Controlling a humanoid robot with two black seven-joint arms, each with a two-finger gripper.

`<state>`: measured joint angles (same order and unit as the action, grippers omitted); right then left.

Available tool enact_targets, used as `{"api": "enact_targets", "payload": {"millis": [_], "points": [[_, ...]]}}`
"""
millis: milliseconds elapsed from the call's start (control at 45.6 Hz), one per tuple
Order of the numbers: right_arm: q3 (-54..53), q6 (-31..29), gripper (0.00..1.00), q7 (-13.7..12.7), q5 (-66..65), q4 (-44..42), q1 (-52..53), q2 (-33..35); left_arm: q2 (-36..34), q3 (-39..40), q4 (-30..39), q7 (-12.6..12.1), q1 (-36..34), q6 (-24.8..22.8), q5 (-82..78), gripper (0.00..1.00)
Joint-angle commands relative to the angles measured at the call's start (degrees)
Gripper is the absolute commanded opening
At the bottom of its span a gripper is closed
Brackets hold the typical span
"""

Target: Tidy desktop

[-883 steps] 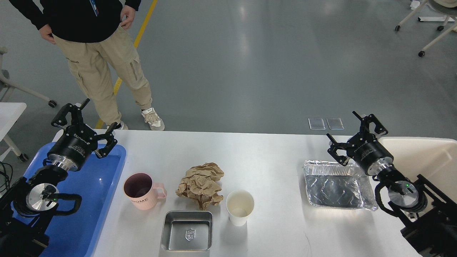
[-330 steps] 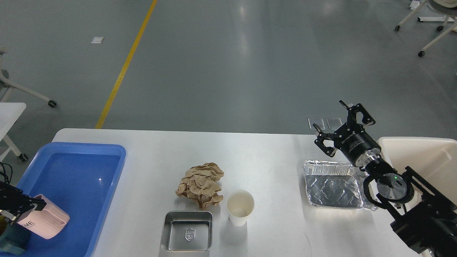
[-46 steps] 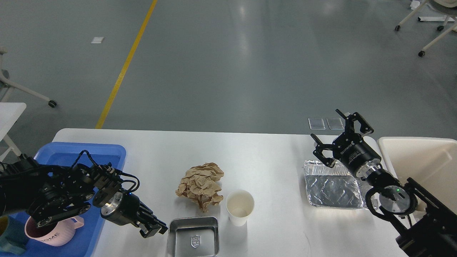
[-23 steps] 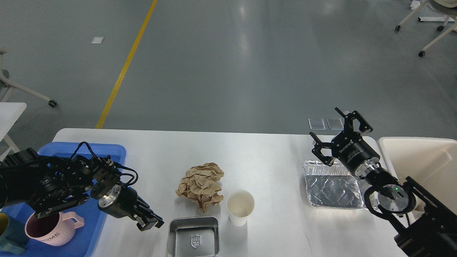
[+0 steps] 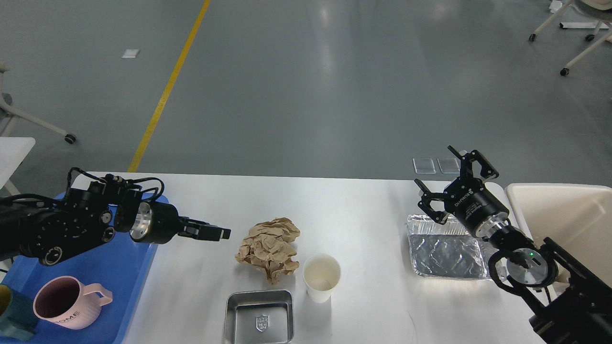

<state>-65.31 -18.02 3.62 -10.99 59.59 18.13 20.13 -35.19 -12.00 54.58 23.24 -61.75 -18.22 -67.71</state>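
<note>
The white desktop [image 5: 344, 205] holds a crumpled brown paper ball [image 5: 269, 246], a white paper cup [image 5: 321, 277], a small steel tray [image 5: 259, 317] at the front edge and a foil tray [image 5: 447, 253] at the right. A pink mug [image 5: 71, 301] stands in the blue tray [image 5: 129, 267] at the left. My left gripper [image 5: 213, 233] points right and steeply down, just left of the paper ball and apart from it; it is seen side-on and holds nothing visible. My right gripper [image 5: 448, 173] is open and empty above the foil tray's far edge.
A beige bin [image 5: 569, 215] stands at the table's right end. A teal and yellow object [image 5: 9, 315] sits in the blue tray's near left corner. Another white table's corner [image 5: 12, 153] and chair legs are off to the left.
</note>
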Motion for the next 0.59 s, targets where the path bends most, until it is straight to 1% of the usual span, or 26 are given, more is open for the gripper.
{"api": "enact_targets", "payload": {"millis": [0, 88, 197, 351, 394, 526, 570], "points": [[0.1, 0.0, 1.00, 0.0, -0.6, 0.0, 0.0, -0.1, -5.4, 6.3, 2.5, -1.3, 1.3, -0.1, 6.5, 0.96], [0.2, 0.0, 1.00, 0.0, -0.7, -0.1, 0.0, -0.2, -10.5, 7.7, 7.2, -2.7, 2.2, 0.6, 10.0, 0.97], [0.3, 0.0, 1.00, 0.0, -0.7, -0.1, -0.1, 0.0, -18.1, 7.6, 12.6, -4.2, 3.0, 1.7, 12.9, 0.97], [0.4, 0.0, 1.00, 0.0, -0.7, 0.0, -0.5, 0.0, -27.7, 7.5, 19.3, -4.8, 5.9, 3.9, 13.3, 0.97], [0.4, 0.0, 1.00, 0.0, -0.6, 0.0, -0.6, 0.0, -30.4, 7.5, 21.3, -5.3, 6.6, 4.9, 13.4, 0.97], [0.4, 0.0, 1.00, 0.0, -0.6, 0.1, -0.6, 0.1, -36.4, 7.5, 25.7, -8.5, 8.5, 8.9, 16.8, 0.97], [0.4, 0.0, 1.00, 0.0, -0.7, 0.1, -0.7, 0.1, -37.5, 7.4, 26.5, -9.6, 8.8, 9.3, 19.8, 0.97]]}}
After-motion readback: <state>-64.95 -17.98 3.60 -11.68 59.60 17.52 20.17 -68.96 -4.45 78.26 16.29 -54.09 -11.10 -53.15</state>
